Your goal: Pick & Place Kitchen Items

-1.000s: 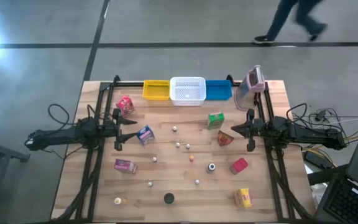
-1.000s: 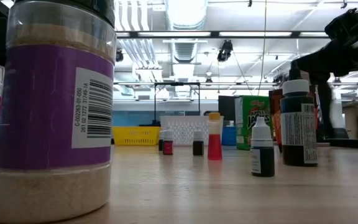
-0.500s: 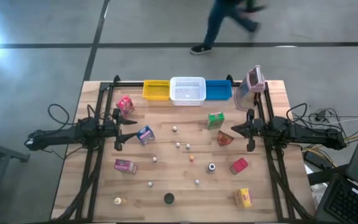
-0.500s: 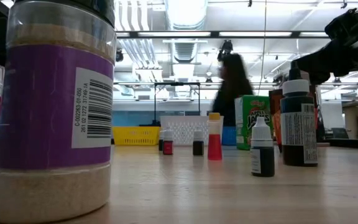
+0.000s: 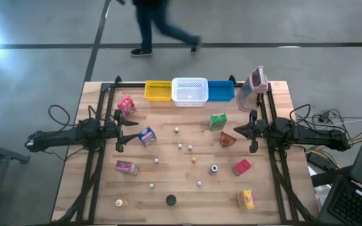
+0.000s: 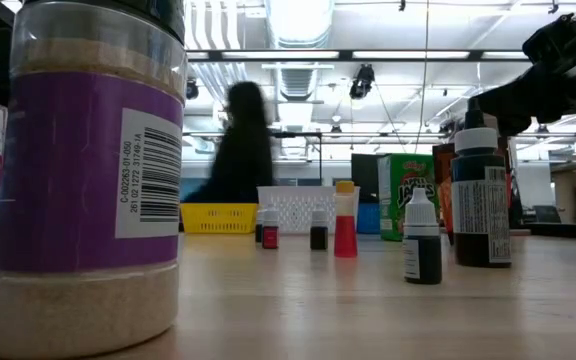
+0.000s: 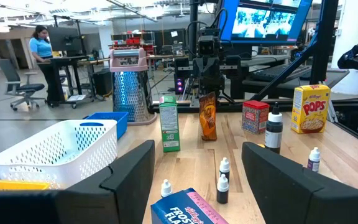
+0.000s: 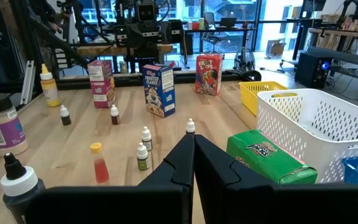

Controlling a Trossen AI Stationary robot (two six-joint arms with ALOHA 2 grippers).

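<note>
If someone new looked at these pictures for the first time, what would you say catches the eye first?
Probably the small cereal boxes and tiny bottles scattered over the wooden table, such as the green box near the white basket at the far edge. The left gripper and right gripper hover at opposite sides, holding nothing. A person walks past beyond the table.

Two slim black jointed arms make up the robot, each mounted on a black tubular frame, with thin black cables looping off the outer ends. The left gripper (image 7: pixel 197 180) carries broad, matte black, angular fingers; the right gripper (image 8: pixel 194 155) has matching black fingers whose flat faces meet in a wedge
</note>
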